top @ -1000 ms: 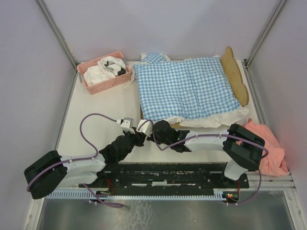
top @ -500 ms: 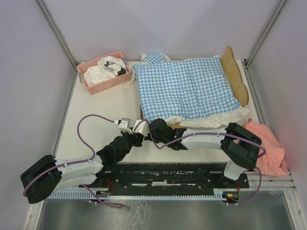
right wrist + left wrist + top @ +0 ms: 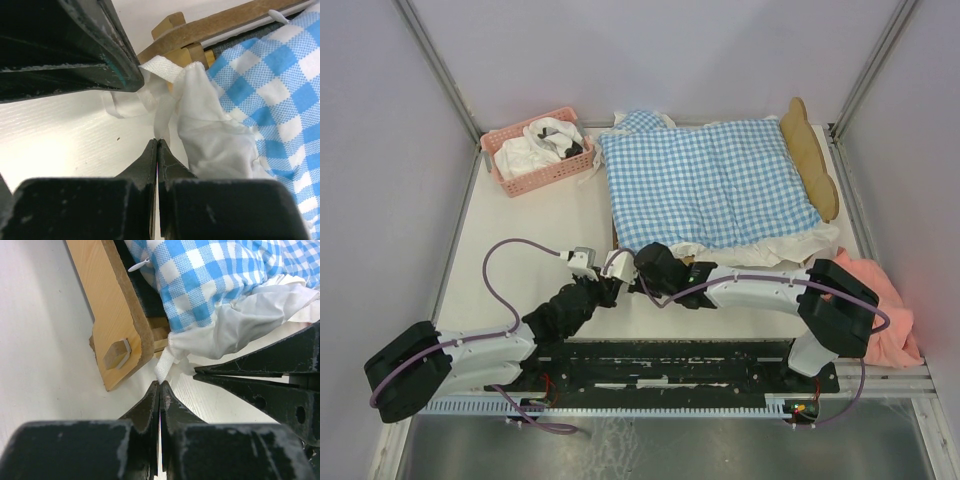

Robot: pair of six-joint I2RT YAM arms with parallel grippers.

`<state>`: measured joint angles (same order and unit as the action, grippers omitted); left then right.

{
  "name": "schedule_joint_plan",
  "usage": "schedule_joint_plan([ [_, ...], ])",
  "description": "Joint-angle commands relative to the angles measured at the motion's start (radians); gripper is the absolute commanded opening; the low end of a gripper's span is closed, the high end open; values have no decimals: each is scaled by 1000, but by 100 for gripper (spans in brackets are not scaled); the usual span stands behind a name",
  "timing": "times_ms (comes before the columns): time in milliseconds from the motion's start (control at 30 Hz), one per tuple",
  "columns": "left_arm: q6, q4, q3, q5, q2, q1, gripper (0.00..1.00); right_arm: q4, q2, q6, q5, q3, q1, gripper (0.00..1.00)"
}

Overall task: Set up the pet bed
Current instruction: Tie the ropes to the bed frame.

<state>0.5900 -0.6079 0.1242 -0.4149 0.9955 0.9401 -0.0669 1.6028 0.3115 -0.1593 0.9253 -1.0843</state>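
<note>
Closest to you, both arms are folded in low over the table [image 3: 540, 230] and meet at the near left corner of the pet bed [image 3: 810, 160]. Your left gripper [image 3: 160, 385] has its fingers clamped tight on a strand of the white tie [image 3: 164, 367] that hangs off the bedding, right beside the wooden corner post. Your right gripper [image 3: 156, 142] is pinched the same way on another strand of that tie, with the left fingers almost touching it from the side. My guess is you're holding one end in each hand so you can knot the gingham bedding [image 3: 705, 180] to the frame, which would explain why both sets of fingers are crowded into such a small spot. The bed sits at the far middle of the table with its wavy headboard on the right, and the blue-white bedding already covers most of it. The pink basket [image 3: 525, 150] is in the far left corner and a peach cloth [image 3: 885, 310] is bunched at the right edge. Compared with a second ago, your right arm has pushed its wrist a little left toward the corner and its elbow has swung out to the right, while the left arm's elbow has dropped back slightly. Both grips have stayed closed, and the bedding and basket haven't budged.
</note>
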Motion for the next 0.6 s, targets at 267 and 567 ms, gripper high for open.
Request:
schedule_joint_plan([
  [267, 42, -53, -3, -10, -1, 3, 3, -284, -2, -61, 87, 209, -1, 2],
  [567, 43, -53, -19, -26, -31, 2, 3, -364, 69, -100, 103, 285, -2, 2],
])
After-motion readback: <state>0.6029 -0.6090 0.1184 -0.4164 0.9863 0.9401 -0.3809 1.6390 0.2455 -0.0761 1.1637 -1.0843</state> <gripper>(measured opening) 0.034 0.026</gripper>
